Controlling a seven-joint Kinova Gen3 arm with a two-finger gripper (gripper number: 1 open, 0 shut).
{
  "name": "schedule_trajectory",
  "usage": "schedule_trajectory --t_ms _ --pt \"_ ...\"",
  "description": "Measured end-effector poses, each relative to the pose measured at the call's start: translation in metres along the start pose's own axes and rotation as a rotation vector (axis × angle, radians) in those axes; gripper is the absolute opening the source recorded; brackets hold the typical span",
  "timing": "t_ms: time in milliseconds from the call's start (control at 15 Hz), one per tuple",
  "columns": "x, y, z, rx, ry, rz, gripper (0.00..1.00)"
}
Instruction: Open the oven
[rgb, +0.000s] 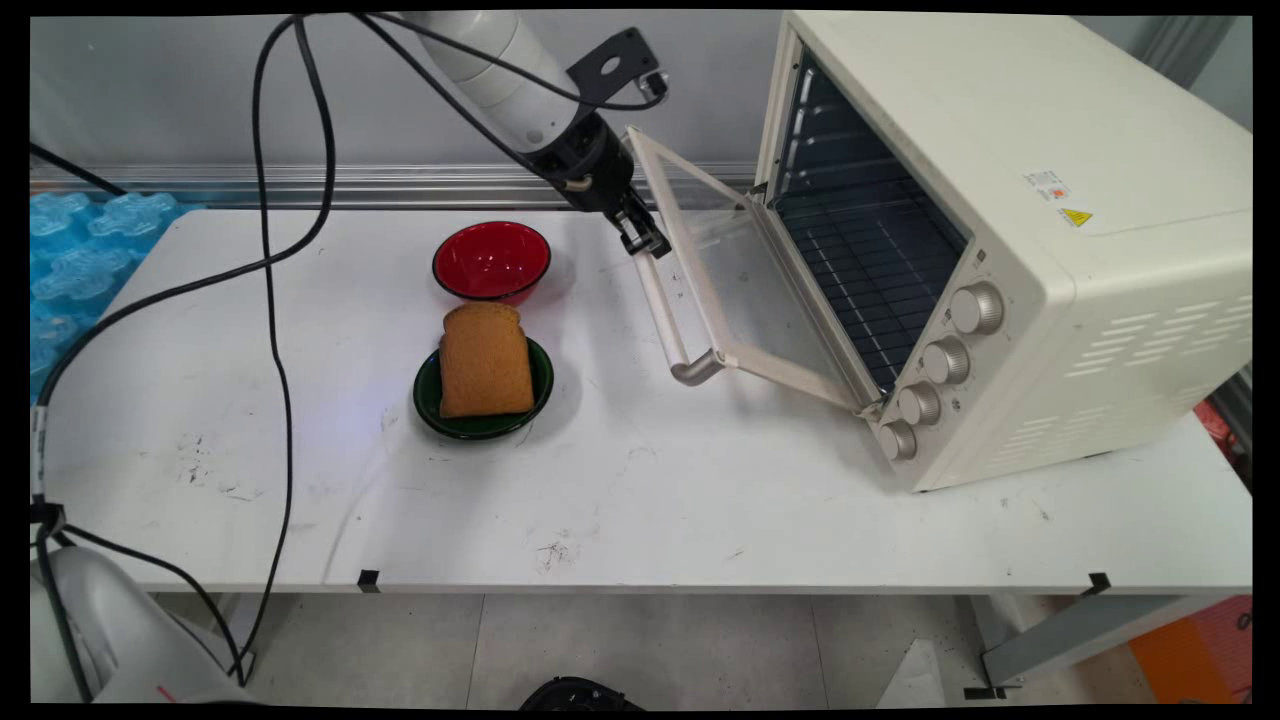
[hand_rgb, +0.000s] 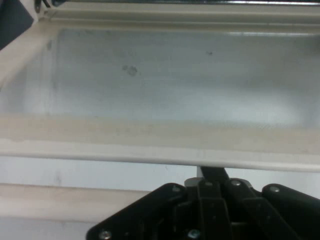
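My fingers (rgb: 648, 240) at toaster oven door (rgb: 745, 290) handle (rgb: 668, 315); grip state unclear. Toast (rgb: 485, 360) on green plate (rgb: 430, 400) at 8 o'clock.

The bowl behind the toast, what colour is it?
Red bowl, black rim; main view shows it best.

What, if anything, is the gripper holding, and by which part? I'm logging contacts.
The black two-finger gripper is at the far end of the cream oven door's handle bar; an actual grasp cannot be told.

Robot lab: cabled arm (rgb: 500, 70), test table (rgb: 700, 510)
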Motion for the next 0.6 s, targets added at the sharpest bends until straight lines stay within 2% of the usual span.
schedule_trajectory --t_ms 600 --pt "-0.026 0.0 0.014 -0.015 -0.011 0.008 0.0"
